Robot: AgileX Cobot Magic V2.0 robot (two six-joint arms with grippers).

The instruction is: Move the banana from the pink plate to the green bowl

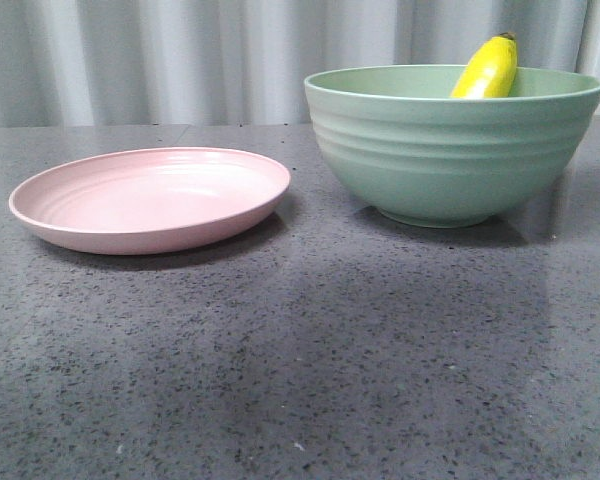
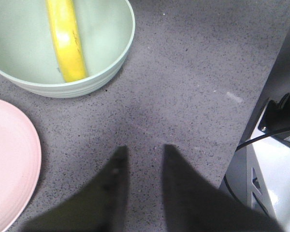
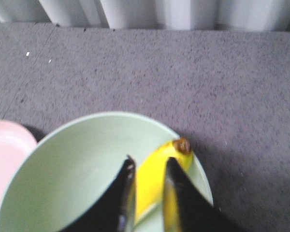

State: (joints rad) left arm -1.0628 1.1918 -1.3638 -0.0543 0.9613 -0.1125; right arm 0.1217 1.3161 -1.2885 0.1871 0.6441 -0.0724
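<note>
The yellow banana [image 1: 487, 70] lies inside the green bowl [image 1: 450, 160], leaning on its far wall with the dark tip above the rim. The pink plate [image 1: 150, 200] sits bare to the bowl's left. No gripper shows in the front view. In the left wrist view my left gripper [image 2: 144, 152] is open over bare table, near the bowl [image 2: 111, 63], the banana [image 2: 66, 41] and the plate [image 2: 9, 164]. In the right wrist view my right gripper [image 3: 149, 164] hangs above the bowl [image 3: 63, 169], jaws apart, the banana [image 3: 152, 186] showing between them, untouched. The plate's edge [image 3: 2, 145] shows beside it.
A grey speckled tabletop [image 1: 310, 350] carries both dishes. A pale pleated curtain [image 1: 180, 60] closes off the back. In the left wrist view the table edge [image 2: 261, 92] drops off to a white frame and black cables [image 2: 275, 130].
</note>
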